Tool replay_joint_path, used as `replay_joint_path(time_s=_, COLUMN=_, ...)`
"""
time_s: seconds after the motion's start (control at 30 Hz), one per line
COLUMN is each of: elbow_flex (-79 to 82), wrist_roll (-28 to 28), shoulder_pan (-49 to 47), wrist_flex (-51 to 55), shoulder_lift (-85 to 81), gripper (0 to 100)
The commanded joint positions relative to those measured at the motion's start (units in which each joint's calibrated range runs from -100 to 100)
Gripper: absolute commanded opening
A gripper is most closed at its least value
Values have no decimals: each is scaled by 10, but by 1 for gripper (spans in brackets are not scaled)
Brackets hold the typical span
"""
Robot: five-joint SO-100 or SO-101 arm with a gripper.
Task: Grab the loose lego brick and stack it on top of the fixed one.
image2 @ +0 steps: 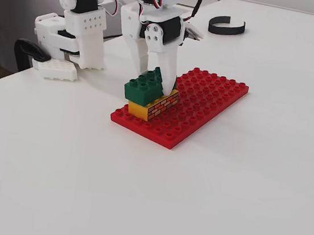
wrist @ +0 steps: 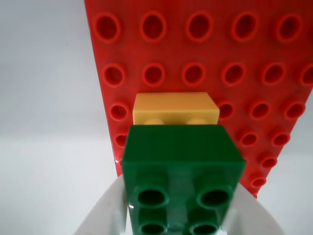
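The green brick (image2: 145, 86) sits on top of the yellow brick (image2: 154, 106), shifted a little toward the left in the fixed view so that it overhangs. In the wrist view, part of the yellow brick (wrist: 175, 108) and two of its studs show beyond the green brick (wrist: 182, 166). The end effector (image2: 153, 74) is clamped on the green brick, one white finger (wrist: 105, 210) on each side. The yellow brick stands near the corner of a red baseplate (image2: 205, 100), which lies on the white desk (image2: 223, 188). A black ring (image2: 226, 26) lies well apart.
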Motion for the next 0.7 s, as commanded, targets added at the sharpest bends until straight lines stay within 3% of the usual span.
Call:
replay_joint_path(time_s=0.0, elbow_flex=-2, wrist_roll=-8, shoulder_pan=-10, wrist_flex=-3, shoulder_lift=0, gripper=4)
replay_joint_path(time_s=0.5, elbow_flex=10, wrist_roll=-10, shoulder_pan=-17, wrist_flex=-13, shoulder_lift=1, gripper=6)
replay_joint_path(time_s=0.67, elbow_flex=20, wrist_roll=-9, shoulder_pan=-19, wrist_flex=-16, shoulder_lift=1, gripper=24)
